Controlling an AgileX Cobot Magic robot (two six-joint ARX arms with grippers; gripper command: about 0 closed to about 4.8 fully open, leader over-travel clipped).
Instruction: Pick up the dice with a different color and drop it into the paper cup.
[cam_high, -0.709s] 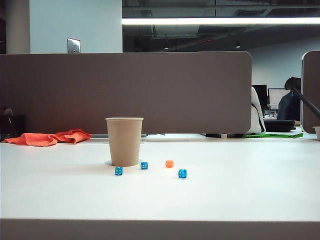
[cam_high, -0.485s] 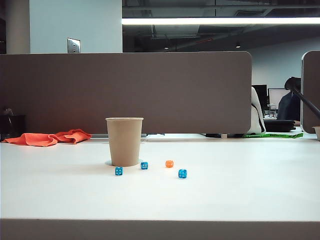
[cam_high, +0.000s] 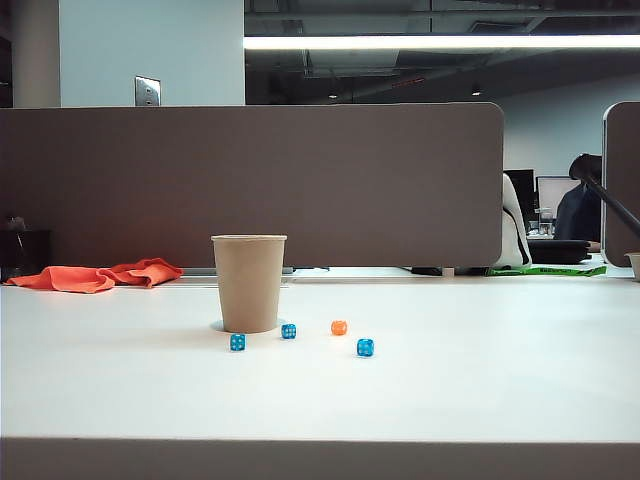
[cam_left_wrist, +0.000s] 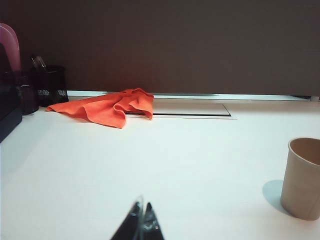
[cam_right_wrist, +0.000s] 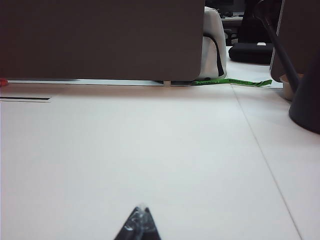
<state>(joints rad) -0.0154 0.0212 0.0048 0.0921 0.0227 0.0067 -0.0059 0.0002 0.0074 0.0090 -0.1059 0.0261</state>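
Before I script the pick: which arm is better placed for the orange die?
Probably the right. The orange die lies right of the paper cup, which would obstruct the left end effector. Right end effector sees clear table; both shut.

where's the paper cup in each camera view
Exterior view: the paper cup stands upright left of centre, with the dice just in front and to its right.
Left wrist view: the cup is at the right edge, partly cut off.
Right wrist view: not in it.
Shared landmark: the orange cloth at the table's back, in the exterior and left wrist views.
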